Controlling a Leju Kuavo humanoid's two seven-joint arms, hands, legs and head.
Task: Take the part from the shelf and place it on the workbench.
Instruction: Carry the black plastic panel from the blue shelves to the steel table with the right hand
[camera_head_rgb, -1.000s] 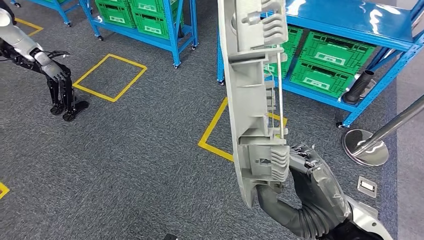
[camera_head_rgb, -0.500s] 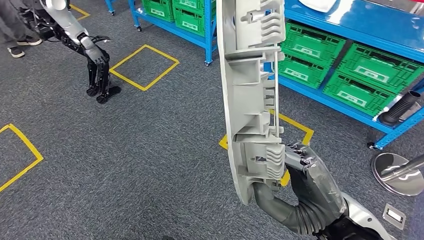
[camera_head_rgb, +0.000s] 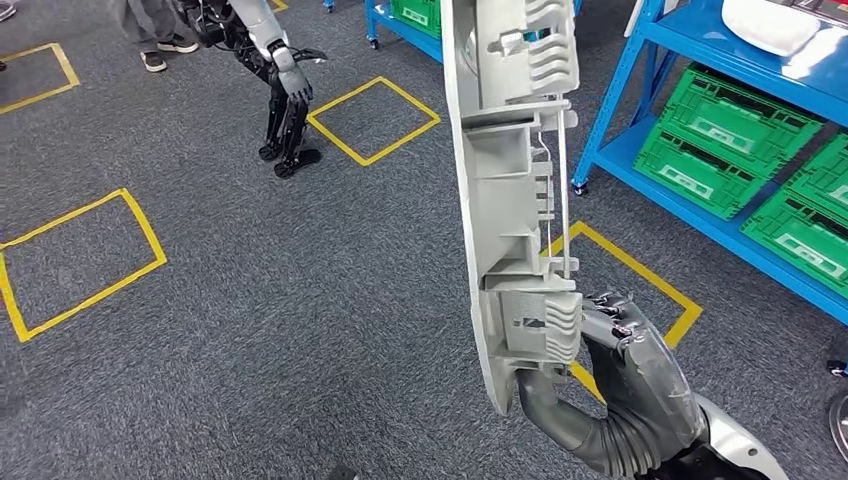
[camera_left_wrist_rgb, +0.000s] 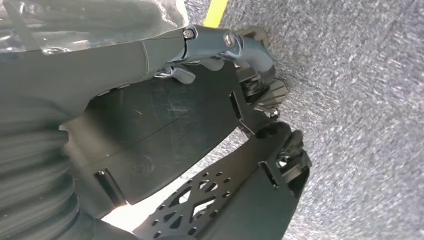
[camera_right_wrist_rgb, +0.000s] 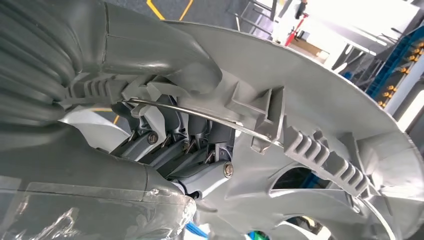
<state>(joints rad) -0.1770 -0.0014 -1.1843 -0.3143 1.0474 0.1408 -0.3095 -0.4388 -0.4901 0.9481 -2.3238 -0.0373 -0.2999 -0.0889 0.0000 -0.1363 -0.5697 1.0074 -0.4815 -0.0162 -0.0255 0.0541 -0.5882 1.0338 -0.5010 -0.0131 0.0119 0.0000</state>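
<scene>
**Right hand grasping the grey part above the carpet**

Holding the long grey moulded part (camera_head_rgb: 505, 200) upright, the right hand (camera_head_rgb: 610, 375) grips its lower end from the ribbed inner side. In the head view the part runs from the top edge of the picture down to the hand, its smooth curved outer face turned to the left and its ribs, clips and a thin metal rod (camera_head_rgb: 562, 200) turned to the right. The right wrist view shows the dark fingers (camera_right_wrist_rgb: 175, 142) curled into the part's inner structure, with the thick grey thumb (camera_right_wrist_rgb: 165, 55) pressed over the opposite face and the metal rod passing just beside the fingers.

The part is clear of any surface, carried above grey carpet (camera_head_rgb: 250, 330) marked with yellow taped squares (camera_head_rgb: 372, 120).

The left hand (camera_left_wrist_rgb: 260, 70) appears in the left wrist view, hanging above the carpet. Nothing is seen in it; whether its fingers are spread or curled cannot be told from this angle.

Blue shelving (camera_head_rgb: 700, 130) stands at the right of the head view, loaded with green crates (camera_head_rgb: 715, 145); a white object (camera_head_rgb: 770, 22) lies on its upper level. At the upper left, another humanoid robot's arm (camera_head_rgb: 275, 70) hangs with its grey hand well above the floor, and a person's feet (camera_head_rgb: 165, 55) stand just beside it.
</scene>
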